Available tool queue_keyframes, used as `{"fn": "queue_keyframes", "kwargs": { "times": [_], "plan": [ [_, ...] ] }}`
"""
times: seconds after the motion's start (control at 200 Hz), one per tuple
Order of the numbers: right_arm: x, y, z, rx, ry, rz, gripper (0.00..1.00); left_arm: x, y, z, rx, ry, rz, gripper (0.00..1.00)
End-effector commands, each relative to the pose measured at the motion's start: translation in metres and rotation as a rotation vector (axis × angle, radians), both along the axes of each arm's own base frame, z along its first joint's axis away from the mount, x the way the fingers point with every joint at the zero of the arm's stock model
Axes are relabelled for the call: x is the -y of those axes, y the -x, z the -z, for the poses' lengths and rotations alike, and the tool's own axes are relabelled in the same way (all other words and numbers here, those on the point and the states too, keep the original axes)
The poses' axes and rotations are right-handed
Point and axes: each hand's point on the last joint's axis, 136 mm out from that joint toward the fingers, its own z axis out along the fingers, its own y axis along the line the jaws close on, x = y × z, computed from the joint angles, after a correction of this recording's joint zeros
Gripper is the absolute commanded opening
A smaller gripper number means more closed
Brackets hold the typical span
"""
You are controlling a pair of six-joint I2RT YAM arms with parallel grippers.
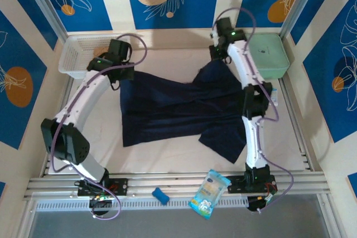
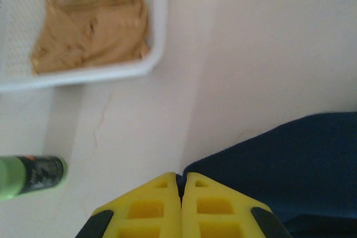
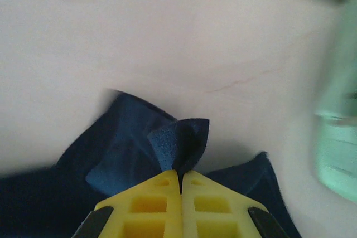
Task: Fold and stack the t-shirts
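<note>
The navy t-shirt lay rumpled mid-frame, the right gripper pinching a raised fold and the left gripper closed on its upper-left edge. This looked like the flattening stage; the next move called for stretching it taut.

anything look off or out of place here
The navy t-shirt lies skewed and bunched, one part trailing toward the near edge. The tan t-shirt sits crumpled in the white basket. A snack packet and a small blue object lie on the front rail, unrelated to folding.
</note>
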Motion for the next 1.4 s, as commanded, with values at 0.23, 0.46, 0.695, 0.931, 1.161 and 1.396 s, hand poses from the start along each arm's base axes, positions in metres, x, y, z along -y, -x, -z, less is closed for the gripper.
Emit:
{"fn": "queue_keyframes", "kwargs": {
  "times": [0.23, 0.46, 0.695, 0.931, 1.161, 1.396],
  "plan": [
    [0.032, 0.128, -0.244, 0.514, -0.051, 0.071, 0.0, -0.023, 0.061, -0.162, 0.318, 0.044, 0.012, 0.0],
    [0.043, 0.235, -0.348, 0.805, -0.069, 0.057, 0.0, -0.044, 0.125, -0.241, 0.517, 0.09, 0.027, 0.0],
    [0.056, 0.356, -0.417, 1.048, -0.244, -0.035, 0.0, -0.062, 0.2, -0.296, 0.728, 0.158, 0.063, 0.0],
    [0.075, 0.425, -0.435, 1.134, -0.38, -0.104, 0.0, -0.077, 0.27, -0.327, 0.891, 0.238, 0.098, 0.0],
    [0.088, 0.459, -0.445, 1.206, -0.401, -0.105, 0.0, -0.099, 0.318, -0.348, 1.006, 0.26, 0.066, 0.0],
    [0.093, 0.469, -0.451, 1.249, -0.381, -0.09, 0.0, -0.108, 0.328, -0.36, 1.049, 0.231, 0.038, 0.0]
  ]
}}
